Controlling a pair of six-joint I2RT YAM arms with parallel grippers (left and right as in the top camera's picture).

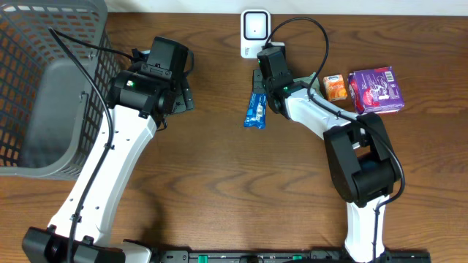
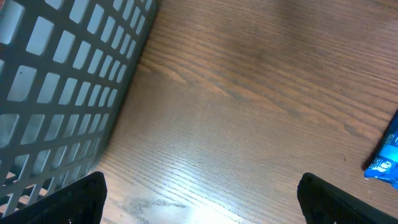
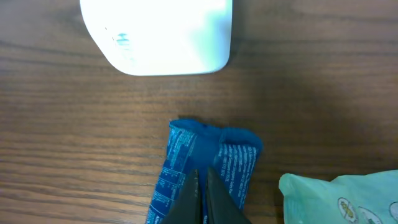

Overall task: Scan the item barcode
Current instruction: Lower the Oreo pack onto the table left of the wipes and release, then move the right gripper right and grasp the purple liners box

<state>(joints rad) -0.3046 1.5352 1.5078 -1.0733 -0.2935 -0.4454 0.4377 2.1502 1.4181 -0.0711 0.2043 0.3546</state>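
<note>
The item is a blue snack packet (image 1: 256, 109) with white print, lying lengthwise just in front of the white barcode scanner (image 1: 254, 33). My right gripper (image 1: 262, 90) is shut on it. In the right wrist view the dark fingertips (image 3: 202, 177) pinch the packet's (image 3: 208, 155) middle fold, and the scanner (image 3: 161, 37) sits a short way beyond its top end. My left gripper (image 1: 181, 98) is open over bare wood to the left. Its two black fingers (image 2: 74, 202) stand wide apart with nothing between them, and the packet's corner (image 2: 387, 155) shows at the right edge.
A grey mesh basket (image 1: 44, 88) fills the left of the table, its wall (image 2: 56, 81) close to my left gripper. An orange box (image 1: 335, 88) and a purple package (image 1: 376, 90) lie at the right. A pale green packet (image 3: 339, 199) lies right of the blue one.
</note>
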